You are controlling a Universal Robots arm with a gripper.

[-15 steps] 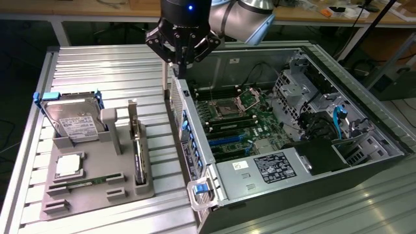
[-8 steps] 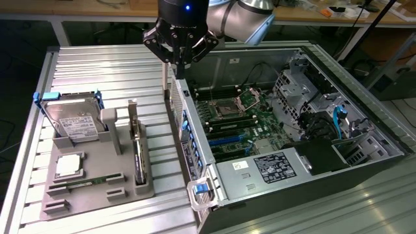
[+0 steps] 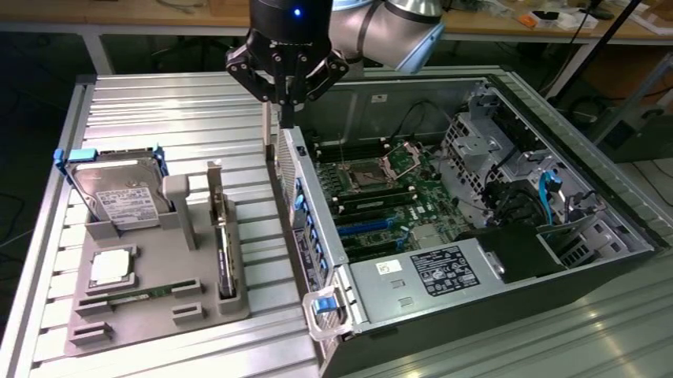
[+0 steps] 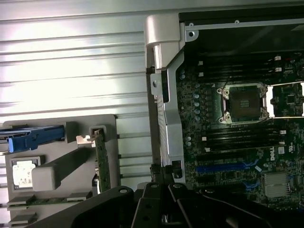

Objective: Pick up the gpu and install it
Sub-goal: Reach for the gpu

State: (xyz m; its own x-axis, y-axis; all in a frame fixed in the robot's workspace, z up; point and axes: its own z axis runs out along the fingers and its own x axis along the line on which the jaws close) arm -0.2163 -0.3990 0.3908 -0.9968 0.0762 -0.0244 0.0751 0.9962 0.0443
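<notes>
The gpu (image 3: 224,250) stands on its edge in a slot of the grey holder tray (image 3: 126,323), its pale end bracket at the far end. In the wrist view the gpu (image 4: 102,164) appears as a thin greenish board seen edge-on. My gripper (image 3: 285,118) hangs shut, with nothing visible between its fingers, above the far end of the open computer case's slot wall (image 3: 305,213). It is well to the exterior view's right of the gpu and higher. The dark gripper (image 4: 164,180) lies over that same wall in the wrist view.
The tray also carries a silver hard drive (image 3: 121,193) in a blue frame, a processor (image 3: 110,268) and a green memory stick (image 3: 135,298). The open case shows its motherboard (image 3: 389,197) with blue slots (image 3: 360,228) and a power supply (image 3: 447,268). Ribbed metal table (image 3: 169,110) surrounds them.
</notes>
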